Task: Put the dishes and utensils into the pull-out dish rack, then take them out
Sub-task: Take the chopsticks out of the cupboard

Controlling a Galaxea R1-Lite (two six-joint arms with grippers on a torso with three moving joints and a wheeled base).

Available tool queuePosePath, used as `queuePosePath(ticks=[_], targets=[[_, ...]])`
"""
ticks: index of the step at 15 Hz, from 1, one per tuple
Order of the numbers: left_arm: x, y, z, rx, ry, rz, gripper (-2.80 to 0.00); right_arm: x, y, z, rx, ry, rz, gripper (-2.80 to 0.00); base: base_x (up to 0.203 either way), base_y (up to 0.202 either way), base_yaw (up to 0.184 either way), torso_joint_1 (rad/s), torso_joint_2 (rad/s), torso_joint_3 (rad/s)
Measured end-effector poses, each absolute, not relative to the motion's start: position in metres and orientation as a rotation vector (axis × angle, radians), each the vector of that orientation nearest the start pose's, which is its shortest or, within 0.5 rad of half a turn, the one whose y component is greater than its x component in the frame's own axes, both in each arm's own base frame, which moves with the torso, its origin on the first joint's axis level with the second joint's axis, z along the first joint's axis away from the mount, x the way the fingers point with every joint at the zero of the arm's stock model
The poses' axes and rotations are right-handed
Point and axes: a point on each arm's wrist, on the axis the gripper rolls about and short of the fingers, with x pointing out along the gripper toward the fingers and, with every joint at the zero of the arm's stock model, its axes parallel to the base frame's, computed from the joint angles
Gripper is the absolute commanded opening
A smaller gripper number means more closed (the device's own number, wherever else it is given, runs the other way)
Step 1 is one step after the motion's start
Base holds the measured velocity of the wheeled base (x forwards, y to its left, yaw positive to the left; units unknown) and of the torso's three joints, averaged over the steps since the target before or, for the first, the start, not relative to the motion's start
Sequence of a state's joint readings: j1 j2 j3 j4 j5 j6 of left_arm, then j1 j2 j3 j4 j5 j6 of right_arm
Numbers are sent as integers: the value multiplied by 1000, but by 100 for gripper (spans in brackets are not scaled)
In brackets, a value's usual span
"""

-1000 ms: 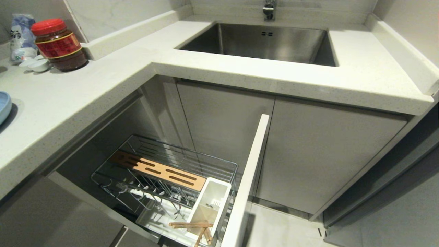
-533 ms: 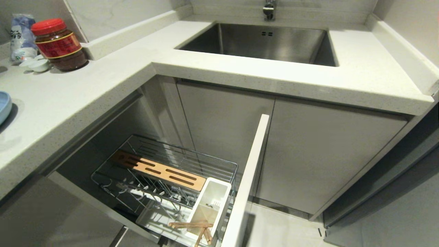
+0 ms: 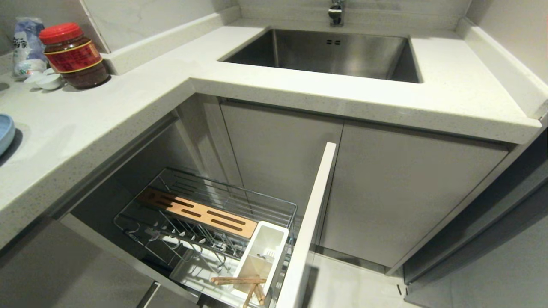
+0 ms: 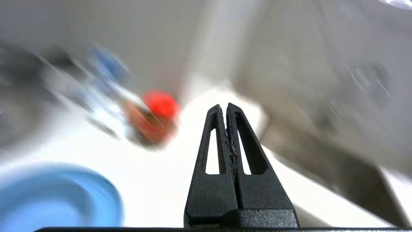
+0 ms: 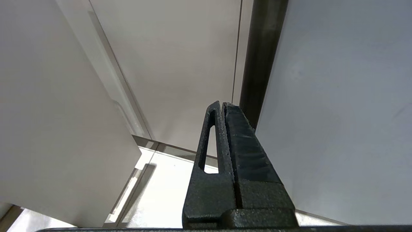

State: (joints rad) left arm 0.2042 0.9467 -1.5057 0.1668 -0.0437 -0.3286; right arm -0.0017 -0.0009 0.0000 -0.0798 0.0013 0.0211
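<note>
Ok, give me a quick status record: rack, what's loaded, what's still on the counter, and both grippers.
rack: pull-out dish rack drawn out below the counter
loaded: chopsticks in the white utensil box; no dishes seen on the prongs
on counter: blue dish at the left edge, red-lidded jar
spoon: not visible
left gripper: shut, empty, above the counter near the blue dish
right gripper: shut, empty, parked by the cabinet fronts
</note>
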Motion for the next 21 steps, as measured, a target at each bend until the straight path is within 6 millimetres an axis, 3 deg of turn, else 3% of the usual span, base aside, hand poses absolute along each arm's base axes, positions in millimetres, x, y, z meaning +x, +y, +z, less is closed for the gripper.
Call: queuePosePath(ticks=[4, 7, 12, 15, 18, 19, 21], targets=[[61, -4, 429, -310, -219, -102, -280, -23, 0, 84, 21, -81, 0, -280, 0, 0, 0, 0, 0, 0], [99, -29, 412, -319, -48, -214, -280, -23, 0, 84, 21, -81, 0, -280, 0, 0, 0, 0, 0, 0], [163, -106, 342, -89, 347, -149, -280, -23, 0, 84, 21, -81, 0, -280, 0, 0, 0, 0, 0, 0], [174, -125, 303, 107, 646, -153, -280, -23, 0, 84, 21, -81, 0, -280, 0, 0, 0, 0, 0, 0], [182, -138, 280, 216, 928, -218, -280, -23, 0, 84, 21, -81, 0, -280, 0, 0, 0, 0, 0, 0], [185, -142, 272, 241, 1018, -239, 0, -23, 0, 84, 21, -81, 0, -280, 0, 0, 0, 0, 0, 0], [193, -151, 259, 278, 1162, -262, 0, -23, 0, 84, 21, -81, 0, -280, 0, 0, 0, 0, 0, 0]])
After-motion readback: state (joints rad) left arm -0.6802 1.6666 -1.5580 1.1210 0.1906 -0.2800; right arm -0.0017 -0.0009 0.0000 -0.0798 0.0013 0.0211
